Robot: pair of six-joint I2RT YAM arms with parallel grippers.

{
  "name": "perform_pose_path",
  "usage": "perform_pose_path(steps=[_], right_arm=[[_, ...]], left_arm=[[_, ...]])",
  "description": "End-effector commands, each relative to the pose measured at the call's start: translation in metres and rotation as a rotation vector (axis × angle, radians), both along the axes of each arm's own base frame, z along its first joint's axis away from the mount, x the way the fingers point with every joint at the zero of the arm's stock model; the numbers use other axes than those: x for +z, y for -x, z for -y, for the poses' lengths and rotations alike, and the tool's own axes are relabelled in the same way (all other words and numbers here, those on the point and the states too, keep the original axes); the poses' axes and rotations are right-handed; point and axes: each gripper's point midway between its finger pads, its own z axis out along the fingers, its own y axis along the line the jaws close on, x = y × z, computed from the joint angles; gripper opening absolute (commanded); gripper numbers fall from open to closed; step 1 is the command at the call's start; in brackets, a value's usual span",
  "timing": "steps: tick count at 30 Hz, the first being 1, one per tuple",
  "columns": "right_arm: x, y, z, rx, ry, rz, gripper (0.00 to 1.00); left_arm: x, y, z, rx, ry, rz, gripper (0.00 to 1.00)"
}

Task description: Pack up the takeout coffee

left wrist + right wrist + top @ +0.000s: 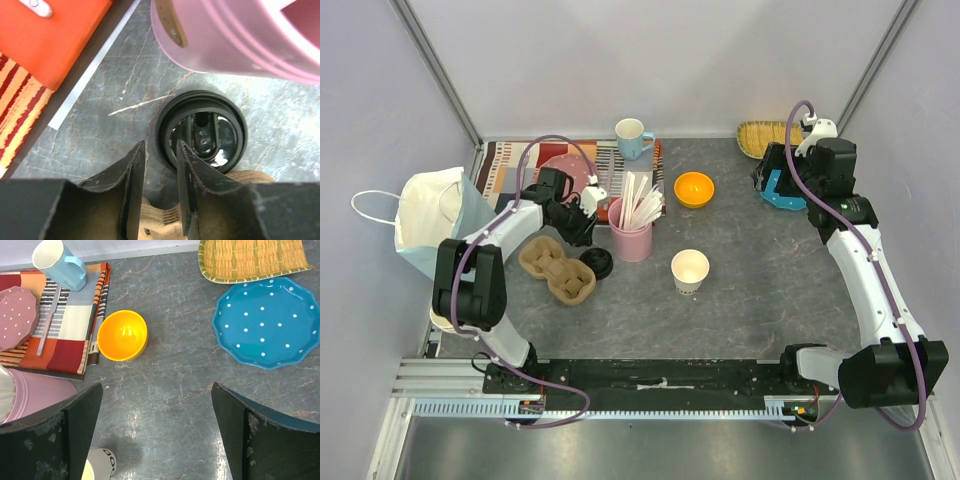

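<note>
Left claw [160, 145], barely parted and empty, hovers over the black lid [200, 132] on the bench [770, 290]; right claw [155, 390] gapes wide, empty. Lidless paper cup [689, 270] stands mid-bench, its black print unreadable.

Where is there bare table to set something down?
Free: right of the paper cup, toward the right arm; between orange bowl and blue plate; the near-edge strip. Crowded: the left, around carrier, black lid, pink cup.
</note>
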Motion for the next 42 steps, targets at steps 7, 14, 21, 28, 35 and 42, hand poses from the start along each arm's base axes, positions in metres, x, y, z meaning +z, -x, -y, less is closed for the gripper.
perform_pose_path(steps=[7,14,21,28,35,42], right_arm=[[0.016,0.002,-0.001,0.011,-0.003,0.063,0.98],[0.018,0.000,-0.005,0.023,-0.024,0.059,0.98],[0.016,0.002,-0.005,0.021,-0.025,0.058,0.98],[0.019,0.003,-0.004,0.025,-0.021,0.066,0.98],[0.013,0.002,-0.006,0.032,-0.024,0.054,0.98],[0.012,0.004,-0.006,0.031,-0.022,0.052,0.98]], left_arm=[[0.036,0.038,0.032,-0.060,0.173,-0.033,0.44],[0.012,0.072,0.034,-0.119,0.091,-0.047,0.53],[-0.005,0.064,0.047,-0.093,0.014,0.011,0.57],[-0.004,0.046,0.040,-0.044,-0.045,0.067,0.54],[-0.013,0.048,0.044,-0.031,-0.025,0.039,0.50],[-0.013,0.045,0.053,-0.042,-0.006,0.037,0.49]])
